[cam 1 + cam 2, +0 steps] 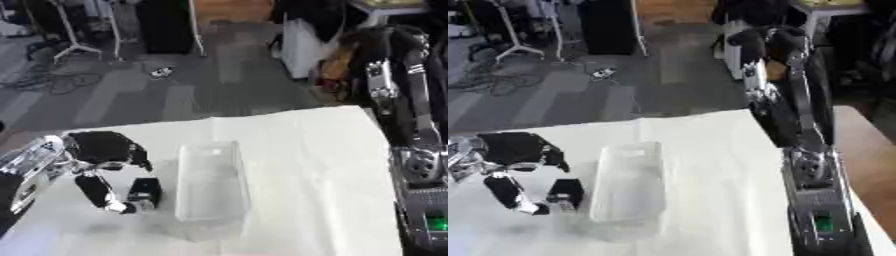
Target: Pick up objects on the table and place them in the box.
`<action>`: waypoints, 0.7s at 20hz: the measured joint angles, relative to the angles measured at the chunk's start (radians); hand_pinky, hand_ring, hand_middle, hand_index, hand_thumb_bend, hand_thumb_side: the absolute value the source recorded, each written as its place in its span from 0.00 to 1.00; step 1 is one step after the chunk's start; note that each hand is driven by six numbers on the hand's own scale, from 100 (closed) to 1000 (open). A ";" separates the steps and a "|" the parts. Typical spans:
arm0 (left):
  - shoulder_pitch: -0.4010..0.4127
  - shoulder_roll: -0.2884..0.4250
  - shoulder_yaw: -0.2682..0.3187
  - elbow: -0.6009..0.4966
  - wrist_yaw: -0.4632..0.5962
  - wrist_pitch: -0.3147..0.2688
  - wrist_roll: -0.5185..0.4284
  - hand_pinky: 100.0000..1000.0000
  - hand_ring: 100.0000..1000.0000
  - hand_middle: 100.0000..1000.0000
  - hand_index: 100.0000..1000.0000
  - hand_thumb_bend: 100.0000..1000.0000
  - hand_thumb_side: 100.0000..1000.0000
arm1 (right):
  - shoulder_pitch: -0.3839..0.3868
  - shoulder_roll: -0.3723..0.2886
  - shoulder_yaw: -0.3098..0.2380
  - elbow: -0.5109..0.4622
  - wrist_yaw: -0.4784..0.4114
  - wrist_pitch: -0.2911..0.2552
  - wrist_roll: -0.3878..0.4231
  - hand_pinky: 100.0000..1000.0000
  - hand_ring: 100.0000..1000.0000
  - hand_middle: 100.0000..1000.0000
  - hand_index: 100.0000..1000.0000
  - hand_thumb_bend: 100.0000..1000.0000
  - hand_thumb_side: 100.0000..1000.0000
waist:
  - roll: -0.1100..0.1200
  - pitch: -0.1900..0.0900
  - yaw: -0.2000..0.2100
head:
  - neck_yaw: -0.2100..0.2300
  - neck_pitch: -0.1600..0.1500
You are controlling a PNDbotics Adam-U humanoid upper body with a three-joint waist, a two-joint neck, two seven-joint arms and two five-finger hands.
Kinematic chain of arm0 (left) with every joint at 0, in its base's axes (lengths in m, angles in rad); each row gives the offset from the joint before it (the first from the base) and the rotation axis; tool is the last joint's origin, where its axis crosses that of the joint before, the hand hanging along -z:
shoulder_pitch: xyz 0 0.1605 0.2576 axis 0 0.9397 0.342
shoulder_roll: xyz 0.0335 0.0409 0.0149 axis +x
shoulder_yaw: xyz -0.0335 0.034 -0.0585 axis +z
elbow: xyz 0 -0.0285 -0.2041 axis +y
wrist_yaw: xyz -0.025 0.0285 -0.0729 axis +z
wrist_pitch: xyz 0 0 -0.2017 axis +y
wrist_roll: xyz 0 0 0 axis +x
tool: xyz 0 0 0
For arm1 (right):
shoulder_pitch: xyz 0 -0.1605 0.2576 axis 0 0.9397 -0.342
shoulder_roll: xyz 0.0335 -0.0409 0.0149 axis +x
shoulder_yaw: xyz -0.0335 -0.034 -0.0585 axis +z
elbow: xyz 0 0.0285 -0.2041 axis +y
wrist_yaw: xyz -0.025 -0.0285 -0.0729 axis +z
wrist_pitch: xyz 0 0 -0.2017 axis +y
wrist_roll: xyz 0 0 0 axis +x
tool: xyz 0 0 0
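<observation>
The clear box (210, 187) stands on the white counter (315, 165). Just left, the left hand (105, 155) has fingers open at a small black object (144, 192). It could snag the box's wall.

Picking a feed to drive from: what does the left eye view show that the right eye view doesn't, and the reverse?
Only the left eye view shows more of the left forearm and table left of the left hand. Only the right eye view shows a brown surface beyond the table's right edge, plus the right arm more fully. Both show that hand open at a small black object beside the clear box on the white table.
</observation>
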 measured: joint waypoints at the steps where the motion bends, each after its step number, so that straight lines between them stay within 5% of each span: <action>1: 0.002 -0.006 0.000 0.010 -0.003 0.004 0.008 0.56 0.54 0.61 0.79 0.19 0.81 | 0.000 0.000 0.000 0.000 0.000 -0.001 0.001 0.24 0.27 0.29 0.60 0.02 0.97 | 0.000 0.000 0.000 | 0.002 0.000; 8: 0.005 -0.044 0.019 0.079 -0.017 0.030 0.052 0.53 0.51 0.58 0.77 0.17 0.83 | 0.000 0.000 0.000 0.000 0.000 -0.001 0.001 0.24 0.27 0.29 0.60 0.02 0.97 | -0.001 0.000 0.000 | 0.003 -0.001; 14: 0.005 -0.060 0.025 0.107 -0.027 0.033 0.064 0.53 0.51 0.58 0.77 0.30 0.73 | 0.000 0.000 0.000 0.000 -0.001 -0.001 0.001 0.24 0.27 0.29 0.60 0.02 0.97 | -0.001 0.000 0.000 | 0.003 -0.001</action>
